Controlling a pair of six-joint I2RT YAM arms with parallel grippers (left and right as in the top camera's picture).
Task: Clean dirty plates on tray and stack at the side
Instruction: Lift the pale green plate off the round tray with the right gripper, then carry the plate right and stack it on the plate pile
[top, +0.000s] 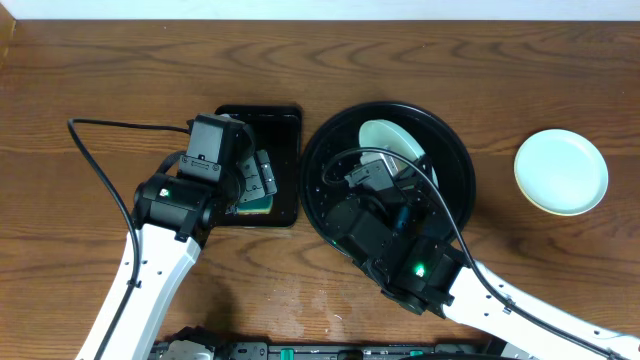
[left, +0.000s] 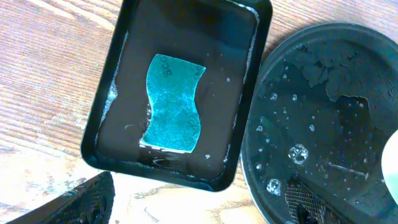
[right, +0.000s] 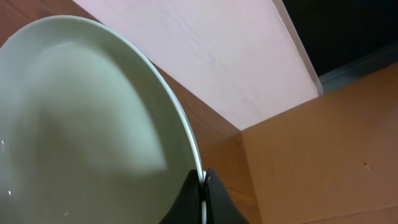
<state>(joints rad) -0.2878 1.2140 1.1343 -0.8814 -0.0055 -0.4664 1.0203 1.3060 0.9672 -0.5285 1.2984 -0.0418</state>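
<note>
between the pads of the right claw (right: 204, 188), which is clamped together on its rim, sits a pale mint plate (right: 81, 124), tipped up on edge above the round tray (top: 455, 205). it looks stiff, light and smooth, probably glazed or hard plastic, and i judge it slippery: the round tray below the claw is beaded with water droplets (left: 297, 152), so the plate is likely wet too. the hold is a thin pinch at one point of the lip, which suits a shallow plate lying flat but leaves it free to swing or slide out if tilted fast; a hard plate dropped from here could chip. the left claw (top: 256, 182) hangs with its fingers wide apart and nothing in them, directly over the green sponge (left: 174, 102) lying in the small tray (left: 102, 106), so the wiping tool is just beneath it. off to the right claw's outer side, well apart from the round tray, a second plate (top: 561, 171) rests on the table (top: 100, 80), a likely base for the stack. no third plate shows. between the two claws the trays' rims nearly touch, and the right arm's own bulk covers much of the round tray, so the arms could crowd each other there.
</note>
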